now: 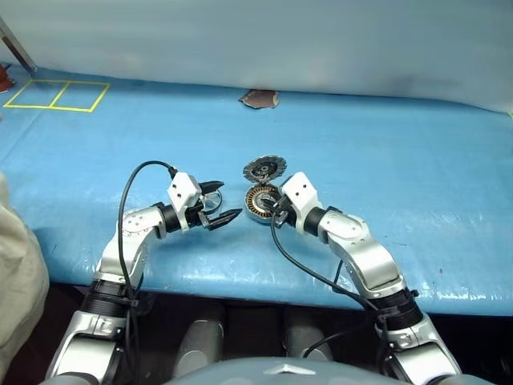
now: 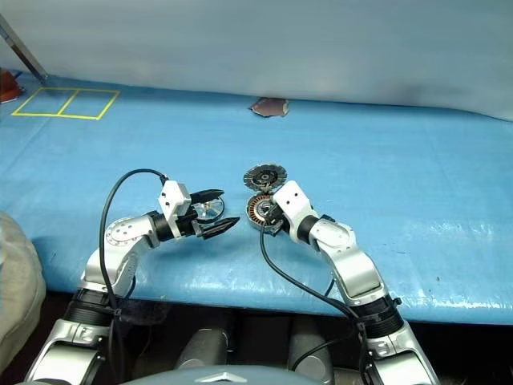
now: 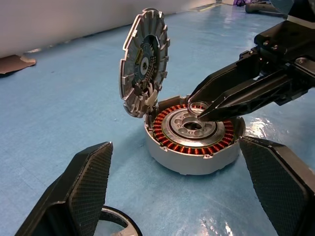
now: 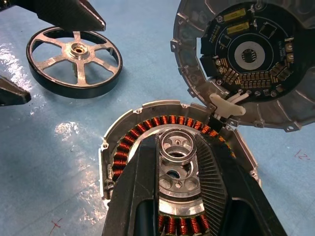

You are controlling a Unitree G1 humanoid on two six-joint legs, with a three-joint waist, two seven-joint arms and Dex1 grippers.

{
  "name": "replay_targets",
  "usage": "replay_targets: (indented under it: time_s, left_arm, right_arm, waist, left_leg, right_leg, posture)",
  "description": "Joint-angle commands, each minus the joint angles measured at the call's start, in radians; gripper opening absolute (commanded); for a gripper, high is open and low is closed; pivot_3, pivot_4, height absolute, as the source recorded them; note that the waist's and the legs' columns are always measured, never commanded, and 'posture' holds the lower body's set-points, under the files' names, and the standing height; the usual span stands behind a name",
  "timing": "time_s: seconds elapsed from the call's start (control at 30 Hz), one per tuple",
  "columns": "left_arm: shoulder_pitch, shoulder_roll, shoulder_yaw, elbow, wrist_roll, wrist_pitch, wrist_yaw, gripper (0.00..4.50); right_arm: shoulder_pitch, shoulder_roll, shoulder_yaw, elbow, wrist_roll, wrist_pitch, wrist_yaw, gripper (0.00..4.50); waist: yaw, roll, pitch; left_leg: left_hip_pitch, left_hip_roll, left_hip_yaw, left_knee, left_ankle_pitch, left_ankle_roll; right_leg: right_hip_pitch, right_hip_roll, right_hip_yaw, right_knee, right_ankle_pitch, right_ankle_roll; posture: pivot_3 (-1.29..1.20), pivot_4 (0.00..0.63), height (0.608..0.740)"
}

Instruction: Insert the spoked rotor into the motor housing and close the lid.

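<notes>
The motor housing (image 4: 172,162) lies open on the blue table, copper windings ringing its silver hub. Its lid (image 3: 143,61) stands up from the rim, inner face showing. My right gripper (image 4: 178,147) is shut on a small metal ring (image 3: 197,104) and holds it just over the housing's hub. The spoked rotor (image 4: 74,61) lies flat on the table left of the housing. My left gripper (image 1: 228,200) is open and straddles the rotor, its fingers (image 3: 81,196) wide apart and pointing at the housing.
Yellow tape squares (image 1: 56,95) mark the far left corner of the blue table (image 1: 417,184). A brown scrap (image 1: 259,99) lies at the back edge. Beige cloth (image 1: 16,281) shows at the near left. The table's front edge runs just under both arms.
</notes>
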Motion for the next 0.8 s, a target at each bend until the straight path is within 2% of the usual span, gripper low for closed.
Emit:
replay_targets:
  time_s: [0.03, 0.8]
  left_arm:
    - [-0.004, 0.011, 0.003, -0.047, -0.012, -0.004, -0.016, 4.50]
    - [-0.013, 0.011, -0.002, -0.045, -0.001, -0.007, -0.037, 4.50]
  right_arm:
    - [-0.029, 0.012, -0.003, 0.017, 0.002, -0.035, 0.008, 0.76]
    - [0.004, 0.005, 0.007, 0.033, -0.013, -0.031, 0.001, 0.76]
  waist:
    - [-0.001, 0.000, 0.000]
    - [-0.006, 0.000, 0.000]
  left_leg:
    - [0.000, 0.000, 0.000, 0.000, 0.000, 0.000]
    - [0.000, 0.000, 0.000, 0.000, 0.000, 0.000]
  right_leg:
    - [0.000, 0.000, 0.000, 0.000, 0.000, 0.000]
    - [0.000, 0.000, 0.000, 0.000, 0.000, 0.000]
  posture:
    - [0.00, 0.150, 0.740]
    - [0.00, 0.150, 0.740]
